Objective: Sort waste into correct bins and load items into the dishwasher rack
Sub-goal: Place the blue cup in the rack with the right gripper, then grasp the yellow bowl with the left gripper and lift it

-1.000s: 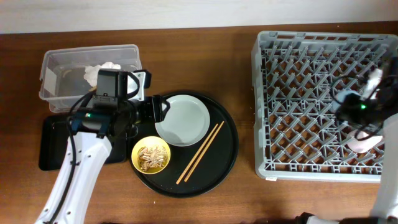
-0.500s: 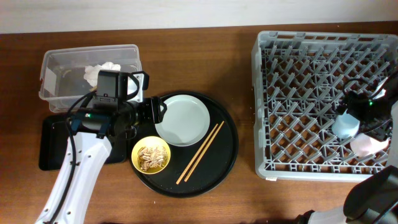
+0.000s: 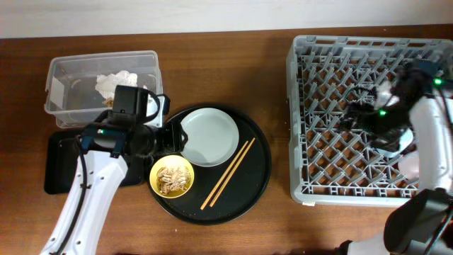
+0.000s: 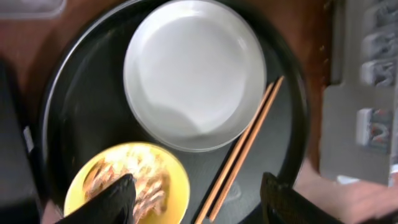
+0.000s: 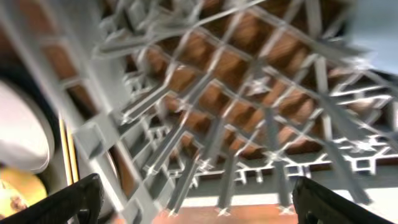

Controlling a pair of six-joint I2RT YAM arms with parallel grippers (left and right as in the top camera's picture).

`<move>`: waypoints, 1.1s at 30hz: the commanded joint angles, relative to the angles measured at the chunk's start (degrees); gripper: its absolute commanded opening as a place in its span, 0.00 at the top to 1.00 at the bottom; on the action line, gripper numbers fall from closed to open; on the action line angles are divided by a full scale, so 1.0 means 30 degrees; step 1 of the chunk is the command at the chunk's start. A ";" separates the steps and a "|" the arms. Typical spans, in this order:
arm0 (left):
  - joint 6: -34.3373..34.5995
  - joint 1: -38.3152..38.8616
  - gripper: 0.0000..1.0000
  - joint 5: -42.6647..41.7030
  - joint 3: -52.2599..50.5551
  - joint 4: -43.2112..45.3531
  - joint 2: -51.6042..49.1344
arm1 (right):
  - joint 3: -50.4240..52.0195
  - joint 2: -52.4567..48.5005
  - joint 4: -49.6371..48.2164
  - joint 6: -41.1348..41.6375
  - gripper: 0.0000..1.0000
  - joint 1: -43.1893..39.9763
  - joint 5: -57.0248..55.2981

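Sorting partly done: tissue [image 3: 113,83] lies in the clear tub [image 3: 64,106] at the far-left corner; plate [image 3: 209,134], bowl [image 3: 153,173] of scraps [image 3: 172,178] and chopsticks [image 3: 228,173] await loading mid-table; left gripper [image 4: 196,186] gapes empty above them; right gripper [image 5: 196,186] gapes empty over the rack [image 3: 292,120] at the right edge.

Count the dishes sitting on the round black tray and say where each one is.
2. The grey-green plate sits at the far side of the round tray; the yellow bowl, holding food scraps, sits near-left. The chopsticks lie right of both. None looks hidden.
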State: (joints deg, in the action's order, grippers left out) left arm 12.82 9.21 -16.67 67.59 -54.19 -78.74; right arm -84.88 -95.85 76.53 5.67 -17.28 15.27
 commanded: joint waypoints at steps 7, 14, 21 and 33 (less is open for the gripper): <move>0.1370 0.4430 0.37 0.4182 -0.1676 -0.0831 -0.0299 | -0.0335 -0.0095 0.1231 -0.1326 0.02 0.5319 -0.0758; 0.2514 0.5931 0.37 0.5646 -0.3883 0.0299 -0.2273 | -0.0313 -0.0102 0.1217 -0.1319 0.02 0.5632 -0.1304; 0.2514 0.5931 0.58 0.5340 -0.4415 0.2273 -0.4590 | -0.0306 -0.0102 0.1195 -0.1319 0.02 0.5632 -0.1304; 0.2514 0.5931 0.92 0.5348 -0.4415 0.2994 -0.5829 | -0.0299 -0.0102 0.1144 -0.1319 0.02 0.5632 -0.1304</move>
State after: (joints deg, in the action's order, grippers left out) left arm 20.64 26.68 -0.54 54.89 -45.45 -94.72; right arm -84.97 -95.85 80.14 2.37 -0.69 11.88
